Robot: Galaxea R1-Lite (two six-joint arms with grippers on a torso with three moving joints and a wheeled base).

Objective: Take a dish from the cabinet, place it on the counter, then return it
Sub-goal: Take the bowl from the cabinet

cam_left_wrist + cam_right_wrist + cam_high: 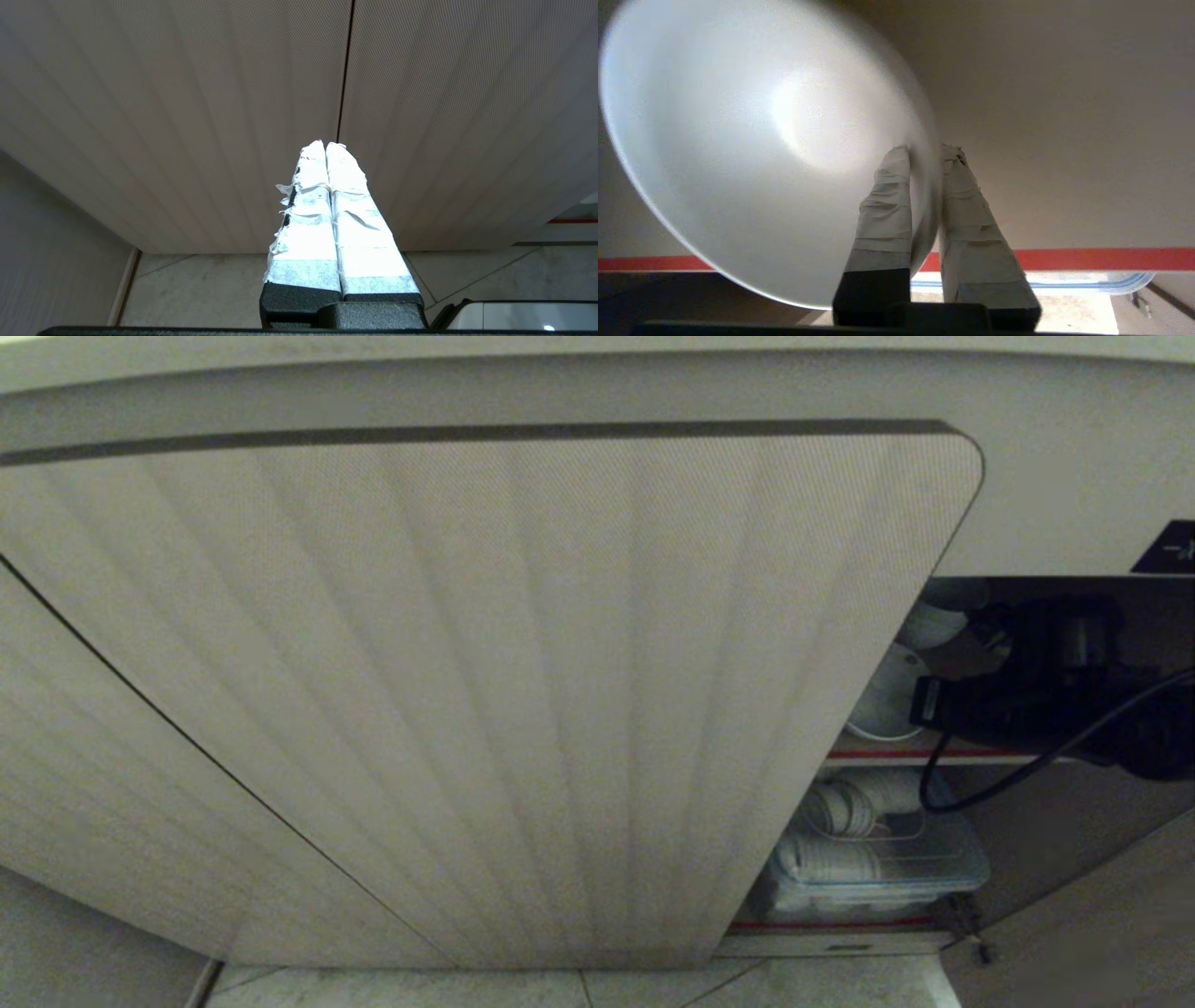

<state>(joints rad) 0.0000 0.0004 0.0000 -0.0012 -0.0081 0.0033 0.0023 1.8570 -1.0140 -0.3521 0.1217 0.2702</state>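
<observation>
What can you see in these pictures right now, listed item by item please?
dish: one, white, pinched by its rim, above a red-edged shelf.
cabinet doors: two, beige ribbed, filling the head view's left and middle.
shelf edges: two, red, inside the cabinet.
white dishes: several, lying stacked on the lower shelf.
clear container: one, blue-rimmed, on the lower shelf.
black label: one, above the opening.
floor tiles: pale, below the doors.
left gripper: one, white-taped fingers shut, facing the closed doors.
right gripper: one, taped fingers shut on the dish, inside the cabinet.
</observation>
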